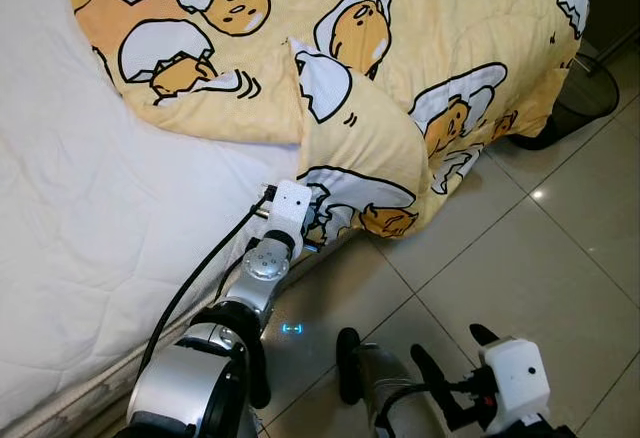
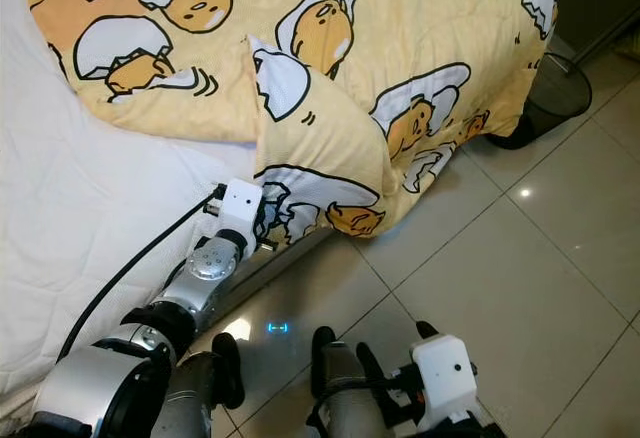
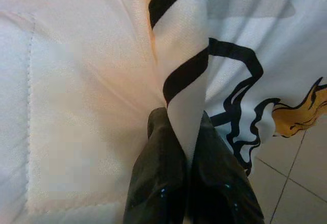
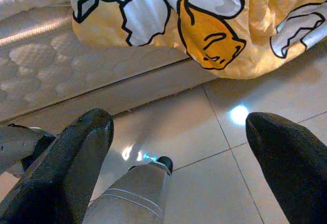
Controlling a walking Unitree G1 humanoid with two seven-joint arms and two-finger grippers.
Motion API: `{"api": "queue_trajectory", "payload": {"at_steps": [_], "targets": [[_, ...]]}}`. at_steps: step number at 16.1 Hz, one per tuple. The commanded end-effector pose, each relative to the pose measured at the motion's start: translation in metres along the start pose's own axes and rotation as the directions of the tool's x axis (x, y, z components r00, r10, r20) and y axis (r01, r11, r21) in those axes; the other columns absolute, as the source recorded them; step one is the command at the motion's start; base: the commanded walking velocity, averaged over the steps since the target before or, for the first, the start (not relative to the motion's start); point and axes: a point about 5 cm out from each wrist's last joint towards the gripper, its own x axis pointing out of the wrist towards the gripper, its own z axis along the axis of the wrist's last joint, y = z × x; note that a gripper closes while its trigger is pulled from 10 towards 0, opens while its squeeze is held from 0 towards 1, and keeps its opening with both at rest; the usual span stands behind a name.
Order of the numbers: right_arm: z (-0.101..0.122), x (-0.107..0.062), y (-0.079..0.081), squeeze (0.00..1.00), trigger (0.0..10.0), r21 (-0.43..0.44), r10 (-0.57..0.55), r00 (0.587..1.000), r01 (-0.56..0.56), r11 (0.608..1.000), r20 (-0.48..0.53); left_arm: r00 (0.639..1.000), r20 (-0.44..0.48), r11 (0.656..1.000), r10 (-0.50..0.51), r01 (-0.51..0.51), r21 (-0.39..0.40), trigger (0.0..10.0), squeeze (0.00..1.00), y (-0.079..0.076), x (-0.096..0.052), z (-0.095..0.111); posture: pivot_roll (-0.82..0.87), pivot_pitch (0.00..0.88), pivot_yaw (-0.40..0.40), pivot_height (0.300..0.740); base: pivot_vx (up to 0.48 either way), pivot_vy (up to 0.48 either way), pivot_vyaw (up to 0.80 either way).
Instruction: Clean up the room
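Right wrist view puts you closest to the ground: the right gripper (image 4: 179, 157) hangs low over the tiled floor (image 4: 265, 183), its two black fingers (image 4: 76, 168) spread wide apart with nothing between them. Below it you can see part of the robot's own leg and foot, and beyond, the side of the mattress (image 4: 61, 65) with the blanket's hem drooping past it toward the tiles.

In the left eye view you find that same gripper at the bottom, right of centre, well apart from the bed. A small blue light mark sits on the floor between the two arms.

Next out, your left arm reaches forward to the bed's edge. The left gripper (image 3: 185, 152) has its fingers pressed together on a fold of the yellow blanket (image 1: 360, 128); in the left wrist view you see the cloth rise straight out from between the two dark fingertips (image 3: 153, 183), so the claw is clamped on the blanket's corner. In the left eye view the white wrist housing meets the fabric just where the corner hangs off the mattress.

The blanket, printed with cartoon eggs, lies crumpled across the far part of the bed, one corner folded back on itself and its right side spilling over the edge toward the floor. The white quilted sheet (image 1: 90, 228) is bare on your left.

Farthest off, beside the bed's far corner, a dark mesh bin (image 1: 585, 93) stands on the tiles.
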Motion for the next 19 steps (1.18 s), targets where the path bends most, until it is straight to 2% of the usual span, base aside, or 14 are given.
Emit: {"api": "queue_trajectory", "payload": {"at_steps": [1,2,3,4,5,6,7,8,9,10,12,19], "targets": [[-0.01,-0.002,0.0,0.0,10.0,0.01,0.006,0.999,-0.005,1.0,-0.05,0.98,-0.161,0.993,-0.119,0.12,0.0,10.0,0.0,-0.018,-0.018,-0.045,-0.28,0.332,-0.074,0.74,0.0,0.0,0.0],[-0.01,0.001,0.0,0.0,10.0,0.008,0.01,0.999,-0.01,1.0,-0.051,0.967,-0.166,0.98,-0.195,0.198,0.003,10.0,0.0,-0.02,-0.021,-0.049,-0.28,0.326,-0.073,0.74,0.0,0.0,0.0],[-0.012,0.003,0.0,0.0,10.0,0.007,0.018,0.998,-0.018,1.0,-0.055,0.939,-0.182,0.951,-0.291,0.305,0.057,10.0,0.0,-0.026,-0.026,-0.055,-0.27,0.322,-0.071,0.74,0.0,0.0,0.0],[-0.012,0.003,0.0,0.0,10.0,0.005,0.024,0.998,-0.023,1.0,-0.058,0.919,-0.195,0.926,-0.342,0.365,0.094,10.0,0.0,-0.029,-0.029,-0.058,-0.27,0.319,-0.07,0.74,0.0,0.0,0.0],[-0.014,0.003,0.0,0.0,10.0,0.003,0.029,0.998,-0.029,1.0,-0.064,0.884,-0.209,0.885,-0.418,0.448,0.125,10.0,0.0,-0.033,-0.035,-0.064,-0.27,0.318,-0.067,0.74,0.0,0.0,0.0],[-0.016,0.003,0.0,0.0,10.0,0.004,0.03,0.997,-0.03,1.0,-0.068,0.844,-0.218,0.844,-0.49,0.522,0.121,10.0,0.0,-0.037,-0.04,-0.069,-0.26,0.315,-0.061,0.74,0.0,0.0,0.0],[-0.017,0.003,0.0,0.0,10.0,0.004,0.031,0.997,-0.03,1.0,-0.07,0.825,-0.219,0.827,-0.522,0.552,0.108,10.0,0.0,-0.04,-0.042,-0.07,-0.26,0.315,-0.061,0.74,0.0,0.0,0.0],[-0.018,0.003,-0.001,0.0,10.0,0.005,0.032,0.997,-0.032,0.999,-0.072,0.785,-0.223,0.789,-0.578,0.607,0.093,10.0,0.0,-0.047,-0.046,-0.073,-0.26,0.314,-0.06,0.74,0.0,0.0,0.0],[-0.018,0.004,0.0,0.0,10.0,0.007,0.037,0.996,-0.036,0.999,-0.075,0.73,-0.24,0.73,-0.64,0.675,0.106,10.0,0.0,-0.056,-0.053,-0.078,-0.26,0.315,-0.058,0.74,0.0,0.0,0.0],[-0.019,0.004,0.0,0.0,10.0,0.008,0.039,0.996,-0.038,0.999,-0.076,0.71,-0.245,0.709,-0.66,0.697,0.111,10.0,0.0,-0.059,-0.056,-0.079,-0.26,0.315,-0.058,0.74,0.0,0.0,0.0],[-0.02,0.002,0.005,0.0,10.0,0.015,0.102,0.991,-0.101,0.995,-0.087,0.708,-0.238,0.716,-0.665,0.695,0.069,10.0,0.0,-0.065,-0.059,-0.082,-0.26,0.32,-0.056,0.74,0.0,0.0,0.0],[-0.027,0.0,0.004,0.0,10.0,0.014,0.114,0.986,-0.113,0.993,-0.118,0.717,-0.212,0.728,-0.663,0.684,0.038,10.0,0.0,-0.069,-0.062,-0.084,-0.25,0.322,-0.057,0.74,0.0,0.0,0.0]]}}
